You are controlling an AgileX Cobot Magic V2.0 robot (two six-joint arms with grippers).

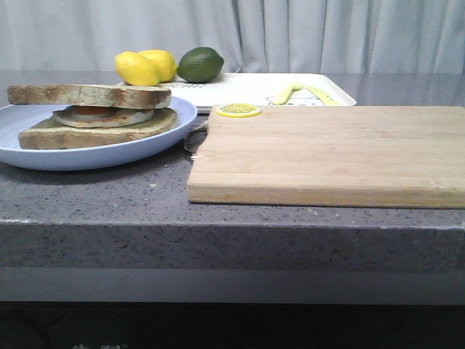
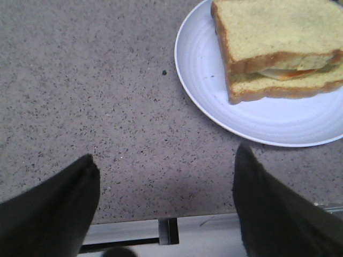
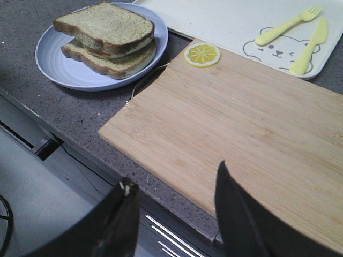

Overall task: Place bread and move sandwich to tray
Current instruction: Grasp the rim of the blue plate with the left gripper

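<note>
On the grey speckled counter [image 1: 109, 193], left of centre, the blue plate [image 1: 43, 156] carries the sandwich [image 1: 94, 116]: a toast base, a fried egg [image 1: 102, 116] and the bread [image 1: 87, 95] already lying on top as its upper slice. Bread placement therefore appears done. Behind the wooden board [image 1: 334, 153] lies the tray [image 1: 247, 87], white and rimmed, close to the plate; the sandwich is not yet on it, so the move to the tray is judged to remain.

Left gripper [image 2: 166, 214]: fingers spread wide, nothing between them, hovering over bare counter near the plate's rim. Right gripper [image 3: 174, 219]: fingers likewise parted and empty, above the near edge of the board.

Other items: a lemon slice [image 1: 238, 110] on the board's far corner nearest the plate; two lemons [image 1: 145, 67] and a lime [image 1: 200, 64] at the tray's far left end; a pale yellow fork [image 3: 289, 24] and knife [image 3: 311, 45] on the tray.

Markings: no brand or legible writing is visible. The tray bears only an outline drawing of a bear's face [image 3: 270, 48], seen in the right wrist view.
</note>
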